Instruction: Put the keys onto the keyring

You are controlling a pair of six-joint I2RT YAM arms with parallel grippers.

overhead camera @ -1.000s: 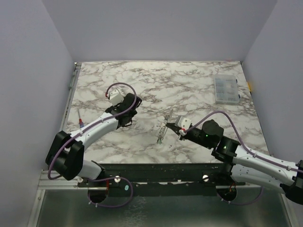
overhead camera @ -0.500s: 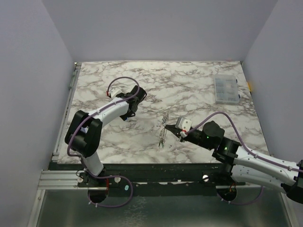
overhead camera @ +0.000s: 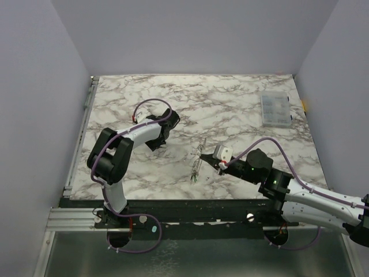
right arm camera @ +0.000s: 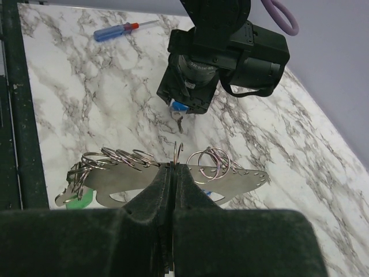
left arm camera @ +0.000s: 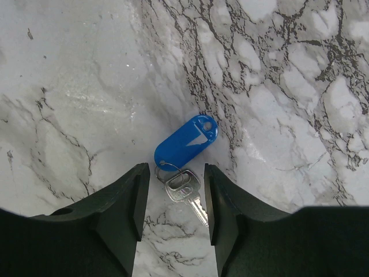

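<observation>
While open astride blue key [left arm camera: 185,144], left tool [left arm camera: 174,193]; right tool [right arm camera: 173,176] tight on keyring [right arm camera: 233,180]; box [overhead camera: 275,109] contents indiscernible.

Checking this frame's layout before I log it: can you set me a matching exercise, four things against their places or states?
Things:
1. blue-tagged key
2. keyring
3. screwdriver
4. clear compartment box

Places or states:
A. far right part of the table
B. clamped in the right gripper's shut jaws
C. flat on the table between the left gripper's open jaws
D. lying on the table beyond the left arm, as the right wrist view shows it

Pairs: 1-C, 2-B, 3-D, 4-A.
</observation>
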